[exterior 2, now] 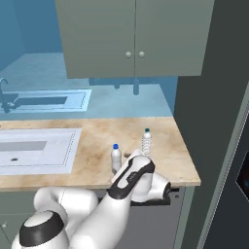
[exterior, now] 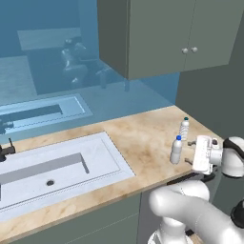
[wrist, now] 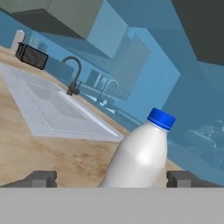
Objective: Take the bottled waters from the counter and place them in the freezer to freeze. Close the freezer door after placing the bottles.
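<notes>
Left base view: two bottles stand upright on the tabletop (exterior: 143, 138), caps up, long axes vertical. Near bottle (exterior: 176, 150) is just beside the white hand; far bottle (exterior: 184, 127) stands behind it, closer to the wall. Sink (exterior: 102, 152) lies to the left.

Right base view: near bottle (exterior 2: 115, 158) upright just left of the hand, far bottle (exterior 2: 146, 141) upright behind, apart from it. Dark freezer (exterior 2: 214, 112) rises at the right, beside the tabletop's end.

Hand view: claw (wrist: 112, 178) is spread wide, tips (wrist: 41, 178) on either side of the near bottle (wrist: 142, 157), not touching it. The bottle looks tilted here, blue cap toward upper right. Faucet (wrist: 74, 78) behind the sink.
</notes>
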Controlling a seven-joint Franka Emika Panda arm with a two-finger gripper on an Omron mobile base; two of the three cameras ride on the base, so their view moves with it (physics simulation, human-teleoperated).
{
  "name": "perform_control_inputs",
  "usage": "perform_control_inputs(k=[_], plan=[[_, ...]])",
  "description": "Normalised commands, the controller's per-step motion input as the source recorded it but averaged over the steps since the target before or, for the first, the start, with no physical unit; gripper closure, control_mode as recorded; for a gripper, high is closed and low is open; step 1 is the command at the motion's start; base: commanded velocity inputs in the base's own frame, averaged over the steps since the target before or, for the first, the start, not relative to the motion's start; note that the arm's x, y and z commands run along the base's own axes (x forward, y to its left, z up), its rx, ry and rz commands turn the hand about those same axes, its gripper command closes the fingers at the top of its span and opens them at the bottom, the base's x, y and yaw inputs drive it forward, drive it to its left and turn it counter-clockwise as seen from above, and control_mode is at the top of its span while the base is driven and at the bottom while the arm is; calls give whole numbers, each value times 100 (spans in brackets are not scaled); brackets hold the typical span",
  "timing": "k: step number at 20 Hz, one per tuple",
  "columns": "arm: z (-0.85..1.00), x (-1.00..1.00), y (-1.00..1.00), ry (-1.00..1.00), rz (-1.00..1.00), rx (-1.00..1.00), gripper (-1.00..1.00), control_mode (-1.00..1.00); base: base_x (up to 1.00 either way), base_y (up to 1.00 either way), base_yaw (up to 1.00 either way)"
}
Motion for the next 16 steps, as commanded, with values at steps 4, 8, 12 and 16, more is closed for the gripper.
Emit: perform_control_inputs(k=[4, 8, 12, 16], plan=[[-7, 23, -1, 4, 0, 4, -100, -100, 0, 0, 0], [0, 13, -1, 15, 0, 3, -100, -100, 0, 0, 0], [-2, 24, 0, 19, 0, 6, -100, -100, 0, 0, 0], [-9, 21, 0, 10, 0, 11, -100, -100, 0, 0, 0]])
